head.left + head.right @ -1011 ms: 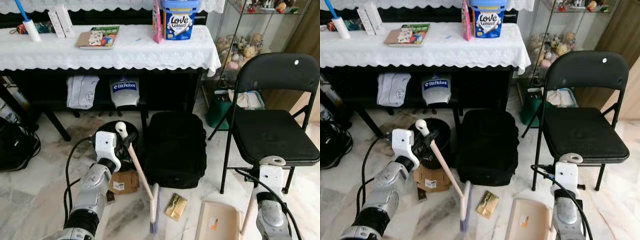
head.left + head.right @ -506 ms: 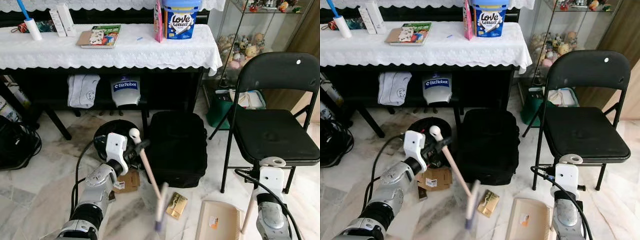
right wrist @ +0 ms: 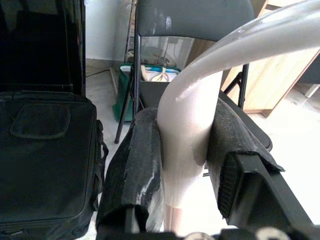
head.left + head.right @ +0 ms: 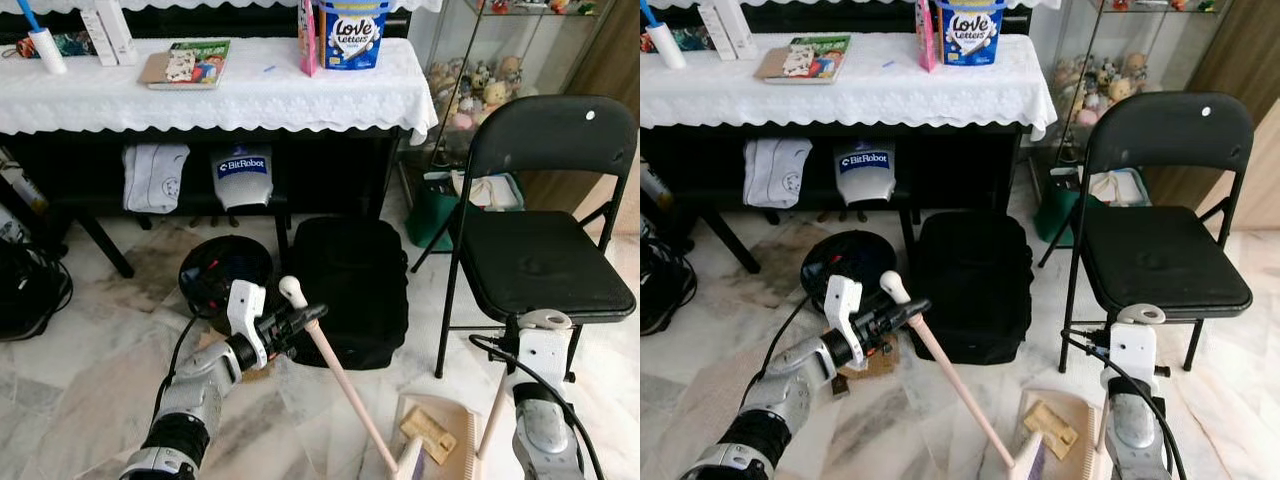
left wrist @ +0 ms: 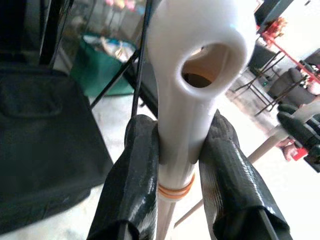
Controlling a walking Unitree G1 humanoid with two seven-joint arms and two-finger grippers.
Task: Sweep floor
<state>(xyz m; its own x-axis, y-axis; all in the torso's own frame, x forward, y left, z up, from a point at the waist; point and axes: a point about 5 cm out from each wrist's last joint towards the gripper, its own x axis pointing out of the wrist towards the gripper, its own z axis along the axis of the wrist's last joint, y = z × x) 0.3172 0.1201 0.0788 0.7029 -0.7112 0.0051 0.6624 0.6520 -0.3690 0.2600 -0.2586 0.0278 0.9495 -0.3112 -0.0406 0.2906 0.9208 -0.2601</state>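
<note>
Down on the marble floor (image 4: 80,390), the left gripper (image 4: 300,322) has its jaws clamped on the top of a pale pink long-handled broom (image 4: 340,382), just below the white loop at the handle's end. The handle slants down to the right, its head meeting the near edge of a beige plastic dustpan (image 4: 440,440) with a small gold wrapper (image 4: 428,433) lying in it. A black soft bag (image 4: 350,290) sits just behind. Further right, the right gripper (image 3: 182,165) has its jaws closed on the dustpan's pale upright handle (image 4: 497,410), beside a black folding chair (image 4: 545,250). A white-clothed surface (image 4: 220,95) stands at the back.
</note>
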